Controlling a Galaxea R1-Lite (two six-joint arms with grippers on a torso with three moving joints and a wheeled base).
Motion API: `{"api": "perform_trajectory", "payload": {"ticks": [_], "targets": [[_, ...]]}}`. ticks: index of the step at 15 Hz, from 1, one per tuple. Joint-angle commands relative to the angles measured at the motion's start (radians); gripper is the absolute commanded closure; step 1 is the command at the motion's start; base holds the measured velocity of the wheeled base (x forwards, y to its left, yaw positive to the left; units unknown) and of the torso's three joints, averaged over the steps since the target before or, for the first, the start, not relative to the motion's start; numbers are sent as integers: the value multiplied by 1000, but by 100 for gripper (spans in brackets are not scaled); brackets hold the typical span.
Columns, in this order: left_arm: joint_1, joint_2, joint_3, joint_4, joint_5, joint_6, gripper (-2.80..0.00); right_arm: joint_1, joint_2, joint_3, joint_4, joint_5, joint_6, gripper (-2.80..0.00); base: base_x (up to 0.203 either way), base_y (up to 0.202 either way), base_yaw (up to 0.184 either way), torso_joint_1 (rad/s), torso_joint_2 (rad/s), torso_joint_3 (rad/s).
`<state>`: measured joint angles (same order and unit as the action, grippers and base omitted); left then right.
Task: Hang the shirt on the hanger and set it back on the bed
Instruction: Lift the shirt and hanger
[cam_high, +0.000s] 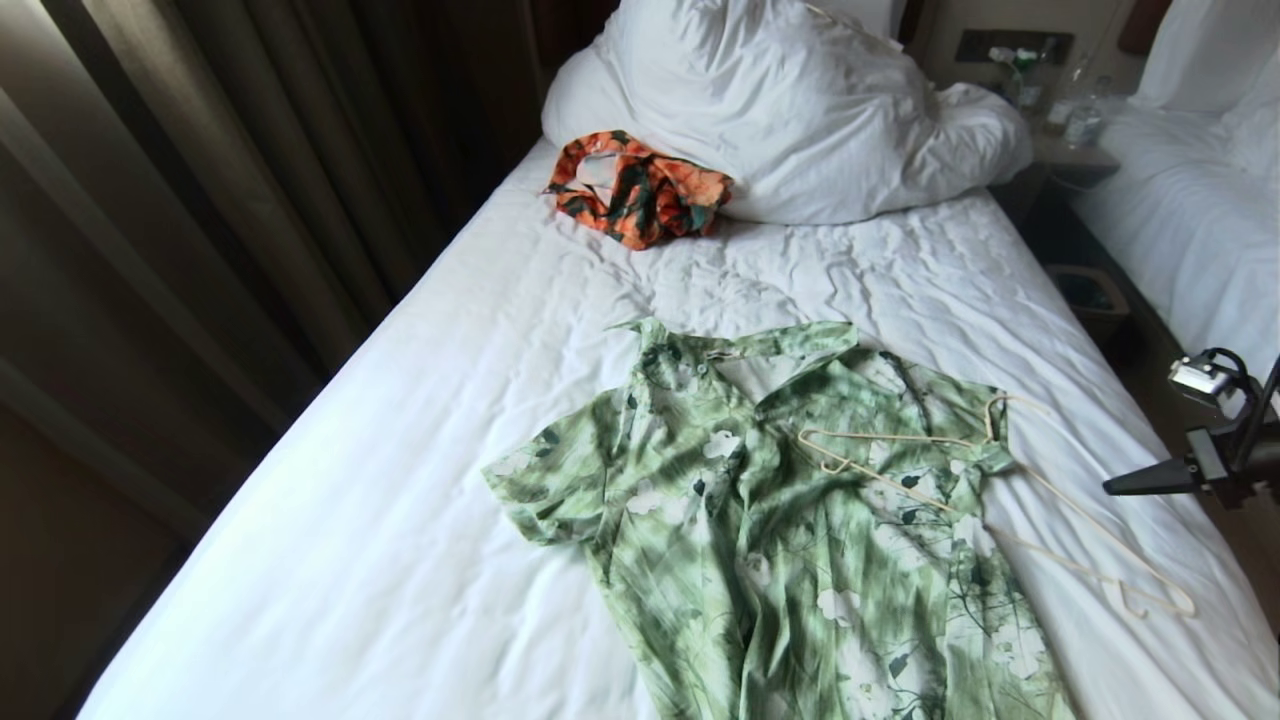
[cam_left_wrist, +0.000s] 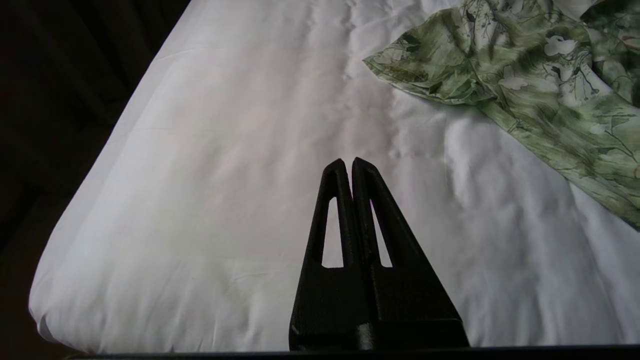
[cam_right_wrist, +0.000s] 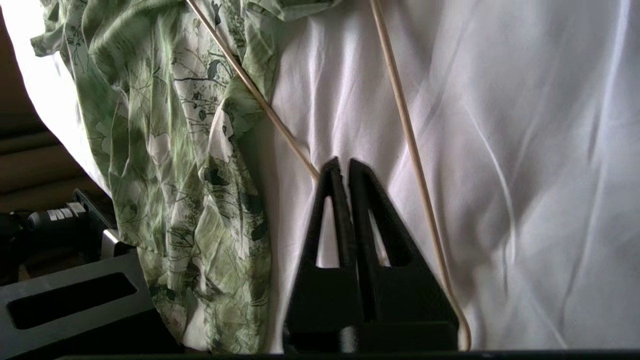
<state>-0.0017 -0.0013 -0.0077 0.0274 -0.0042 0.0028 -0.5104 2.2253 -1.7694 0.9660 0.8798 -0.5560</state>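
Observation:
The light-green flowered shirt (cam_high: 760, 540) lies spread on the bed (cam_high: 400, 500), collar toward the pillows. The thin cream hanger (cam_high: 900, 437) lies flat, partly on the shirt's right shoulder and partly on the sheet. My right gripper (cam_high: 1112, 489) hovers off the bed's right edge, pointing toward the hanger. In the right wrist view the right gripper (cam_right_wrist: 344, 162) has a narrow gap between its fingers with nothing in it, and it sits over the sheet between two hanger (cam_right_wrist: 414, 157) wires, beside the shirt (cam_right_wrist: 170, 150). My left gripper (cam_left_wrist: 348, 161) is shut and empty over bare sheet, away from the shirt (cam_left_wrist: 525, 75).
A crumpled orange-and-dark-green garment (cam_high: 640, 190) lies against a big white pillow (cam_high: 790, 100). Dark curtains (cam_high: 200, 200) run along the bed's left side. On the right are a nightstand with bottles (cam_high: 1075, 150), a bin (cam_high: 1090, 295) and a second white bed (cam_high: 1190, 210).

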Motion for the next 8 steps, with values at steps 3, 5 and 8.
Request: {"api": "perform_trajectory", "payload": {"ticks": [3,5,8], "targets": [[0,0,0,0,0,0,0,31,127,-139,-3,71,68,-280,0,0,0,0,0,0],[0,0,0,0,0,0,0,35,170,-165,-4,169,55,-280,0,0,0,0,0,0],[0,0,0,0,0,0,0,45,218,-161,18,197,-59,-280,0,0,0,0,0,0]]}}
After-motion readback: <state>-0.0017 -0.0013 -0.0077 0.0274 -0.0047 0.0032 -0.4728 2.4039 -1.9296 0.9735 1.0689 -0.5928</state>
